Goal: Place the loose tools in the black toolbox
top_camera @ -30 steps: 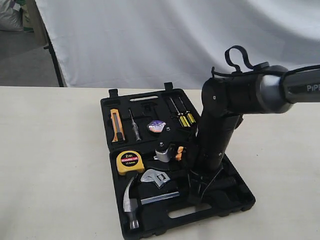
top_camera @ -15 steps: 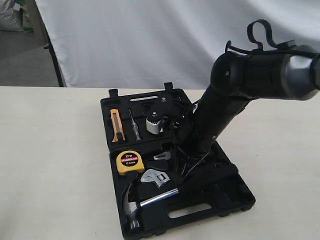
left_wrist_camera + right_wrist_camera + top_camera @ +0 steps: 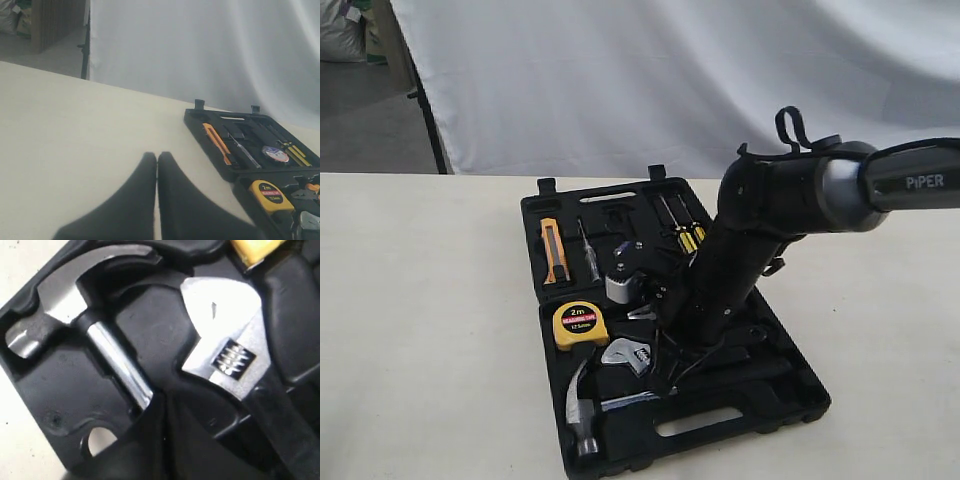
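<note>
While your right tool (image 3: 161, 405) hangs closed over the black toolbox (image 3: 790, 395), hammer (image 3: 70, 300) and wrench (image 3: 225, 350) lie inside it. Your left tool (image 3: 157, 159), also closed, hovers beside the toolbox.

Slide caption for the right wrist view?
Shut right gripper by the claw hammer and adjustable wrench lying in black toolbox.

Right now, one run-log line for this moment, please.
hammer, wrench: in toolbox | right end effector: shut, by hammer shaft | left end effector: shut

Backdrop: white cloth (image 3: 620, 80), softly creased, hanging behind the tabletop
Tabletop: cream, matte (image 3: 420, 330)
Floor: grey (image 3: 370, 125)
Stand: black pole (image 3: 428, 125) at the cloth's left edge
Far corner: wooden panel (image 3: 55, 22), white bag (image 3: 338, 30)
</note>
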You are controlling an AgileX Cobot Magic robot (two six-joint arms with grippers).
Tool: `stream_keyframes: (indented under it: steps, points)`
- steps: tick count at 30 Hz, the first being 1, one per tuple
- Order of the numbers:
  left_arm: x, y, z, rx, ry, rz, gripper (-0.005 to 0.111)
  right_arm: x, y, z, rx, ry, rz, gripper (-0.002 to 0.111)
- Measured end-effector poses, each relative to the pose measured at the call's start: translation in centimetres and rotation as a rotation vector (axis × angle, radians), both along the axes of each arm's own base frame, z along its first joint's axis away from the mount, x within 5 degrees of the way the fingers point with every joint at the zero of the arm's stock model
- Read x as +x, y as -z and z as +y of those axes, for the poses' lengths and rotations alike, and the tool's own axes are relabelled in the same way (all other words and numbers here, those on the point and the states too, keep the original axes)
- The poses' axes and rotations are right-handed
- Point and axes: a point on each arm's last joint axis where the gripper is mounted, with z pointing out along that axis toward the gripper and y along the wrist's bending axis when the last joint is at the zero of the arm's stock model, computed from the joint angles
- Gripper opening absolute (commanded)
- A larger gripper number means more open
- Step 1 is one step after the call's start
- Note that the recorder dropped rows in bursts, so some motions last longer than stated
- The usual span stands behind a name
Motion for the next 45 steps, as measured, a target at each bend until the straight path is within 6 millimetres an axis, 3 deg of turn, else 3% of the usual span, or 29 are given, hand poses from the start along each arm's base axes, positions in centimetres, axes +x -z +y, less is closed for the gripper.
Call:
stream_keyframes:
  steps: [12, 19, 23, 27, 30, 31, 35, 41, 45]
  points:
    - [0.0, 0.0, 0.0, 0.000, 0.000, 0.000, 0.001, 0.2, -0.3, 0.0, 0.008, 0.005, -0.018, 0.000]
    - [0.0, 0.0, 0.0, 0.000, 0.000, 0.000, 0.001, -0.4, -3.3, -0.7, 0.023, -0.023, -0.079, 0.000]
    - [0.0, 0.0, 0.0, 0.000, 0.000, 0.000, 0.001, 0.4, -5.9, -2.1, 0.061, 0.036, -0.139, 0.000]
    - [0.0, 0.0, 0.0, 0.000, 0.000, 0.000, 0.001, 2.7, -6.8, -5.0, 0.073, 0.204, -0.169, 0.000]
    - [0.0, 0.0, 0.0, 0.000, 0.000, 0.000, 0.001, 4.4, -6.3, -7.7, 0.056, 0.341, -0.158, 0.000]
    - [0.0, 0.0, 0.0, 0.000, 0.000, 0.000, 0.001, 5.3, -5.3, -9.6, 0.039, 0.426, -0.141, 0.000]
    - [0.0, 0.0, 0.0, 0.000, 0.000, 0.000, 0.001, 6.2, -2.5, -13.9, -0.006, 0.573, -0.121, 0.000]
    - [0.0, 0.0, 0.0, 0.000, 0.000, 0.000, 0.001, 4.9, 0.0, -14.9, -0.048, 0.549, -0.110, 0.000]
    - [0.0, 0.0, 0.0, 0.000, 0.000, 0.000, 0.001, 4.4, 0.2, -13.9, -0.058, 0.497, -0.117, 0.000]
